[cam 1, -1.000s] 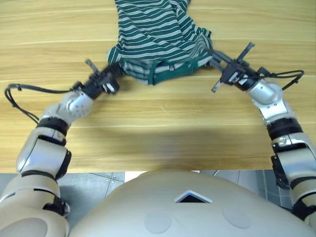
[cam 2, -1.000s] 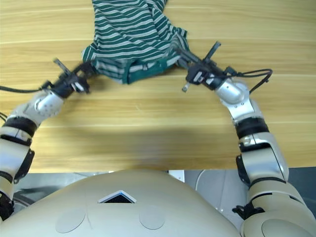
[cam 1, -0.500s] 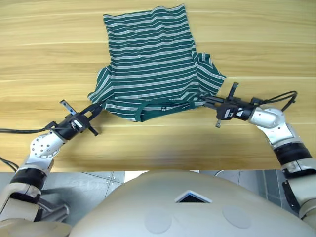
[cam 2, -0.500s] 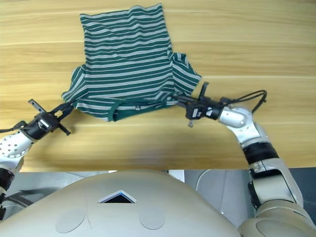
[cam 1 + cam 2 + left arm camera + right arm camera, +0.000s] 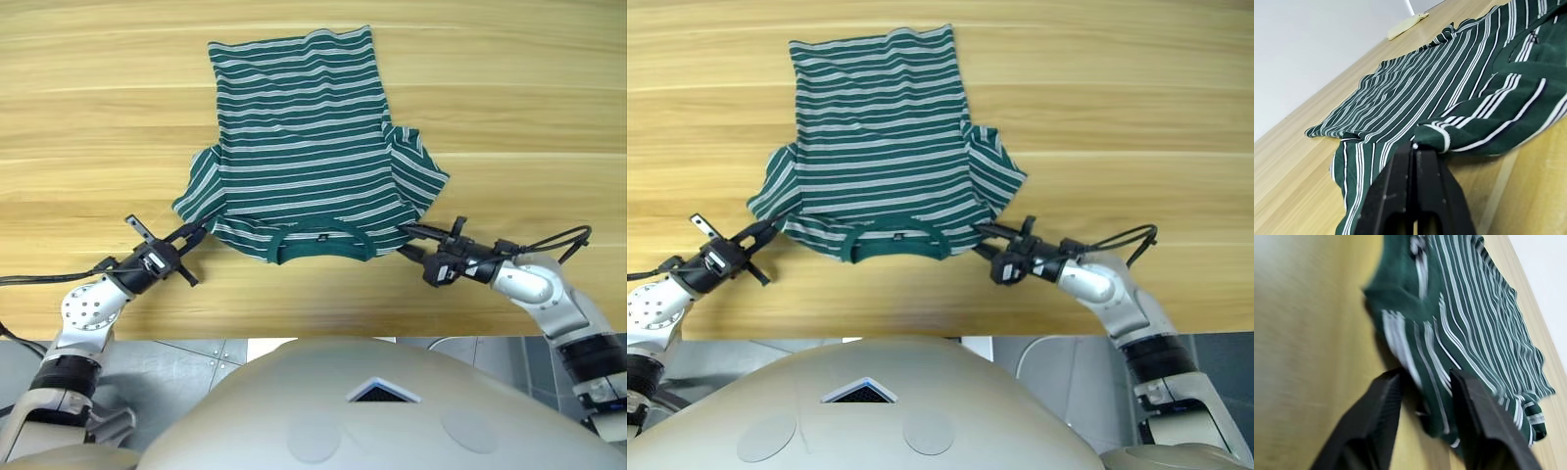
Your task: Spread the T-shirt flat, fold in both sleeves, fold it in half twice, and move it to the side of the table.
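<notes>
Green striped cloth sits pinched at the tip of the left claw (image 5: 1414, 147). We find its fingers pressed together on the shoulder edge of the shirt (image 5: 299, 127). The right claw (image 5: 409, 241) stands part open. A fold of the opposite shoulder lies in the gap between its fingers, and we cannot confirm that it grips. Between the two claws lies the collar (image 5: 321, 243). Beyond them the shirt runs away across the table (image 5: 509, 98), with its hem farthest off.

Progress, in our judgement: the spreading step is nearly complete, since the body lies flat with few creases. The left sleeve (image 5: 199, 186) and the right sleeve (image 5: 416, 166) each lie spread out to the side just beyond their own claw. Outstanding items are smoothing and folding in both sleeves, the two halvings, and the move to the table's side.

Pose: both arms are held low near the table's front edge, with forearms angled inward. Each claw points away from the robot at its shoulder of the shirt, close to the tabletop.
</notes>
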Controlling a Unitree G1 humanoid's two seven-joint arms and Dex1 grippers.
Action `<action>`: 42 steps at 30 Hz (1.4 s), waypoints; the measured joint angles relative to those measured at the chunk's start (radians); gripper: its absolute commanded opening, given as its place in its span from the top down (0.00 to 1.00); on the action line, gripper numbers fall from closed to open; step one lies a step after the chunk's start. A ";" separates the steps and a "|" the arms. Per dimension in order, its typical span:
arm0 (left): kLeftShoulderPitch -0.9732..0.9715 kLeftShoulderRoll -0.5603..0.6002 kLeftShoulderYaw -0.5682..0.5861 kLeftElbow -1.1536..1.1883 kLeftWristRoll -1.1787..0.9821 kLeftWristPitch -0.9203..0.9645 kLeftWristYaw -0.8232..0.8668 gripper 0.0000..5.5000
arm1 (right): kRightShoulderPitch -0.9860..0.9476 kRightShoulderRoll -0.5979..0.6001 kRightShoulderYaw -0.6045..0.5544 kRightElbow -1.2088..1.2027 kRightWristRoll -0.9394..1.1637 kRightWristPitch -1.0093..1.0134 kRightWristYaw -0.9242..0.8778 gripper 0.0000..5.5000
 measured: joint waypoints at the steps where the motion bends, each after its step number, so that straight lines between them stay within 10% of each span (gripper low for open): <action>1: 0.006 -0.002 0.005 -0.001 -0.016 -0.002 -0.014 1.00 | 0.008 -0.002 -0.008 -0.012 0.006 0.010 0.001 0.62; 13: 0.019 -0.160 0.291 -0.068 -0.643 0.068 -0.428 1.00 | 0.056 -0.015 -0.164 -0.228 0.384 0.061 0.056 0.62; 42: -0.086 -0.292 0.326 -0.033 -0.290 0.184 -0.391 0.91 | -0.228 0.222 -0.051 0.260 -0.035 -0.018 -0.093 0.61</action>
